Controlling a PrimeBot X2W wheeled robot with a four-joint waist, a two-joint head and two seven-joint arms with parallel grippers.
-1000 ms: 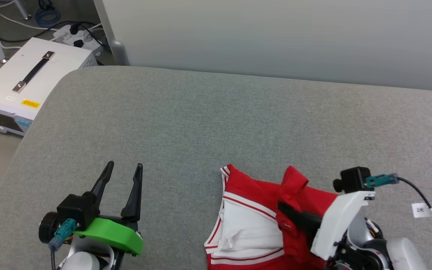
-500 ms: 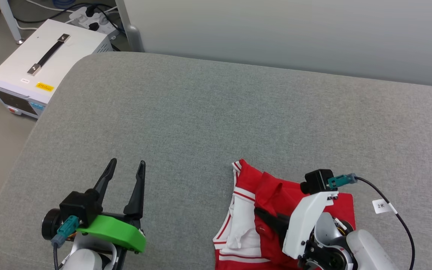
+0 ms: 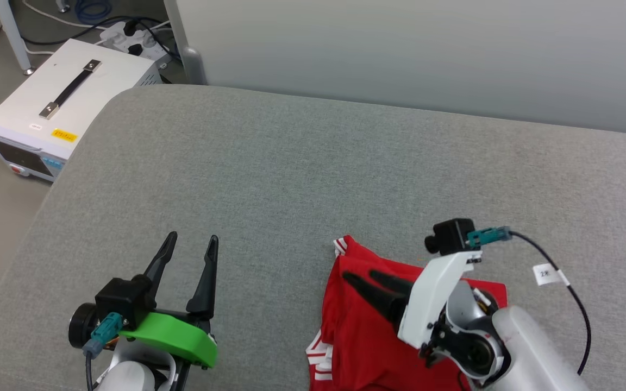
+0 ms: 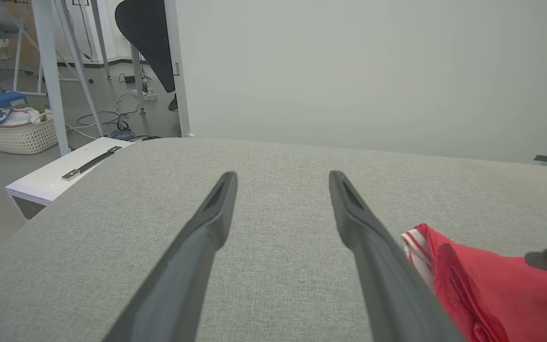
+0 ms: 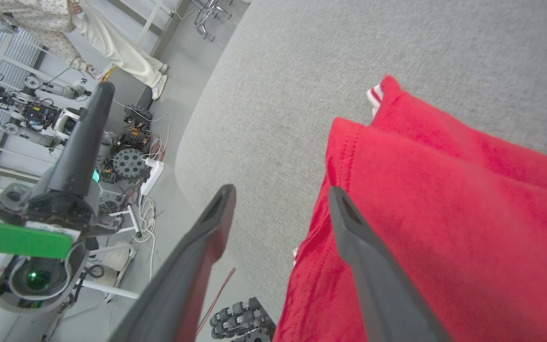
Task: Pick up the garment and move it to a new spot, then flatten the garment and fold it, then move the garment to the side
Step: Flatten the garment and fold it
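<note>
At the near edge of the grey padded surface (image 3: 302,174), right of its middle, lies the garment (image 3: 356,336), doubled over into a compact red block that partly runs out of the head view's bottom. The right gripper (image 3: 359,275) hovers low over the block with its two dark fingers spread wide and nothing between them; in the right wrist view one finger is over the red cloth and the other past its left border. The left gripper (image 3: 192,239) waits over bare grey near the same edge, left of the middle, well apart from the cloth, equally wide open and empty. Judging by this, the moving and flattening are behind and the folding is at or close to its end; carrying the bundle to the side is still to come. The cloth shows plain red, no lettering visible, with striped trim peeping out at its far left corner and near left border, and a soft ridge across the top layer. Beyond the surface's far left corner a white box (image 3: 68,103) sits on the floor; a pale wall panel (image 3: 400,49) stands behind the far edge.
</note>
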